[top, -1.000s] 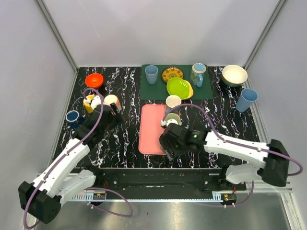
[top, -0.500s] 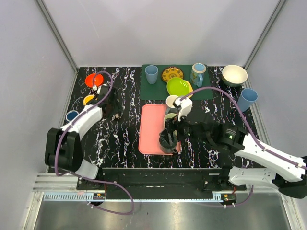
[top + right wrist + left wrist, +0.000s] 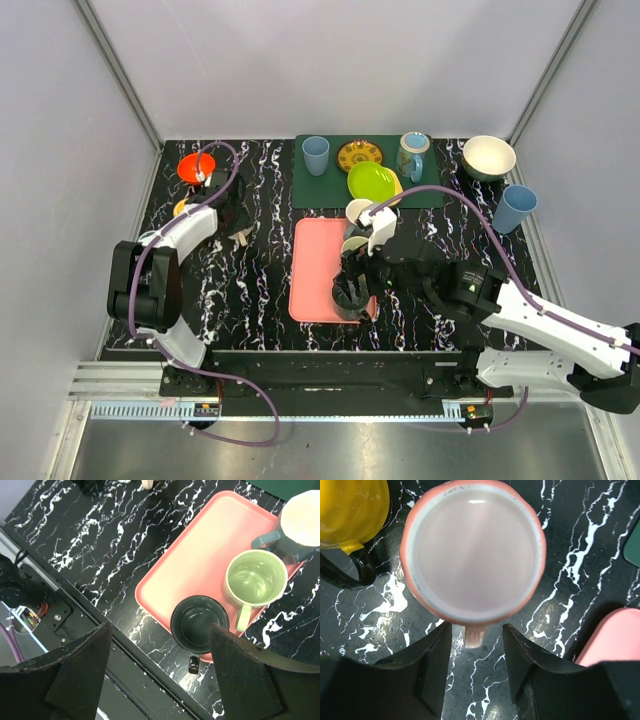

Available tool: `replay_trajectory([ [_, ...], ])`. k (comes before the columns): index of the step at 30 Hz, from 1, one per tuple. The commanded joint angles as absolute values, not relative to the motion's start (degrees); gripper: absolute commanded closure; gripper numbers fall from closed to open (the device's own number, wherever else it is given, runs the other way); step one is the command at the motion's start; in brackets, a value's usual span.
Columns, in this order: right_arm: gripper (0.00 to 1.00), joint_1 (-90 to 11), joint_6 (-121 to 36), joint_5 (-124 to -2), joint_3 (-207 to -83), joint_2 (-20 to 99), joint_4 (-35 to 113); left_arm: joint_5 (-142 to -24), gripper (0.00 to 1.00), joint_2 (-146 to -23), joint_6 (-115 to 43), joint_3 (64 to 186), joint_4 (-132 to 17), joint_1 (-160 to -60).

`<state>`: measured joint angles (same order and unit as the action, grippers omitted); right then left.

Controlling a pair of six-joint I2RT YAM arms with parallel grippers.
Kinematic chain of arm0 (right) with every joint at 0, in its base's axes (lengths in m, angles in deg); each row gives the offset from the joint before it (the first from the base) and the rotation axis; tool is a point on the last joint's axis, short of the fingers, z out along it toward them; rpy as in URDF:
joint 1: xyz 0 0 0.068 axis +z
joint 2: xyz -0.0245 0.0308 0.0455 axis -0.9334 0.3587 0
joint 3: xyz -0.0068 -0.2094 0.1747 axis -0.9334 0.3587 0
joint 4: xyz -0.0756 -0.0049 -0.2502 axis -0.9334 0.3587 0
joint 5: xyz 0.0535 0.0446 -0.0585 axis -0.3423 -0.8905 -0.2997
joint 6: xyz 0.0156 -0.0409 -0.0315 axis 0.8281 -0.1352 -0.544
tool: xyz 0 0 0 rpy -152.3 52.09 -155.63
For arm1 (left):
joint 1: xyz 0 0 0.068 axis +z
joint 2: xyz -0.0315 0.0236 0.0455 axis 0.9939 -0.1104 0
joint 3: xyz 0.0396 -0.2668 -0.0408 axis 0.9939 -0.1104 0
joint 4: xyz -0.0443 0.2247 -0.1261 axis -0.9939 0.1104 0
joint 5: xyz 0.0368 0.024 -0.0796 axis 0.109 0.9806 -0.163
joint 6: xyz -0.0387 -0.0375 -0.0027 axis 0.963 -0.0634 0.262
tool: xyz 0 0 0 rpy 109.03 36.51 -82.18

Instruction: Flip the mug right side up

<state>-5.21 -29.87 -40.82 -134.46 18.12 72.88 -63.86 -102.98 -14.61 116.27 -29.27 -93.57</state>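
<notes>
Pink mug [image 3: 472,550] sits on the bench [image 3: 580,555] at the far left, just beside a yellow mug [image 3: 350,510] on its left, with the pink tray [image 3: 615,640] off to the right. In the left wrist view the top face is a flat pale disc inside a raised ring, so it reads as the base: mug judged upside down, not yet turned. Left hand [image 3: 477,635] hovers right above it, fingers spread and gripping nothing, one on each side of the mug's handle [image 3: 473,636], which points toward the near side. Right hand [image 3: 160,627] is also spread wide and empty, over the near edge of the tray above a dark green mug [image 3: 199,622], with a light green mug [image 3: 256,577] next to it; both of those look upright. Step in hand looks like the grasp. To do it well: lower straight, close squarely on the handle so it can't twist, and lift clear of the bench before rolling the wrist. Keep away from the yellow mug, since there is little room on that side. Glaze is probably slick, so grip firmly and set down flat.
</notes>
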Motion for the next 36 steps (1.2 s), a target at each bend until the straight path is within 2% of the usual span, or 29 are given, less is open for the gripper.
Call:
replay_trajectory([
  [1, 0.17, -4.73, -29.58, -38.89, -132.49, 16.22, 69.80, -63.87, 0.55, -104.78, -15.61, 118.40, -31.89, -92.28],
  [7, 0.17, -4.82, -27.91, -38.89, -130.29, 15.26, 69.19, -63.96, 0.69, -105.05, -16.05, 118.92, -32.15, -91.31],
  [10, 0.17, -4.82, -27.73, -38.89, -130.11, 15.17, 69.19, -64.58, 0.81, -105.05, -16.14, 119.01, -32.07, -91.04],
  [12, 0.17, -4.82, -27.64, -38.80, -130.11, 15.08, 69.19, -64.75, 0.99, -104.70, -16.14, 118.92, -32.15, -91.04],
  [19, 0.17, -4.82, -27.03, -38.36, -128.71, 15.34, 66.91, -68.35, 1.00, -97.06, -14.91, 116.47, -31.80, -91.39],
  [23, 0.17, -4.82, -26.42, -37.84, -127.30, 16.05, 61.73, -71.08, 1.00, -84.61, -13.25, 114.09, -31.63, -92.89],
  [28, 0.12, -5.78, -24.23, -38.35, -123.17, 15.43, 45.50, -85.38, 1.00, -69.30, -8.24, 104.79, -44.96, -93.42],
  [29, 0.10, -7.26, -22.91, -40.80, -123.86, 15.87, 44.67, -88.02, 1.00, -65.10, -5.19, 103.21, -47.68, -93.42],
  [30, 0.09, -9.19, -21.50, -50.91, -124.74, 16.65, 43.88, -93.61, 1.00, -63.31, -3.33, 100.23, -50.76, -93.42],
  [31, 0.09, -14.17, -17.40, -57.11, -126.14, 18.40, 41.53, -96.63, 1.00, -60.86, -1.39, 98.98, -56.88, -93.42],
  [33, 0.08, -17.90, -11.85, -68.61, -125.90, 19.56, 36.35, -102.95, 1.00, -58.82, 4.14, 96.70, -61.75, -93.42],
  [36, 0.07, -22.12, -2.61, -78.40, -122.03, 20.53, 21.84, -109.98, 1.00, -55.92, 11.96, 93.89, -75.43, -93.68],
])
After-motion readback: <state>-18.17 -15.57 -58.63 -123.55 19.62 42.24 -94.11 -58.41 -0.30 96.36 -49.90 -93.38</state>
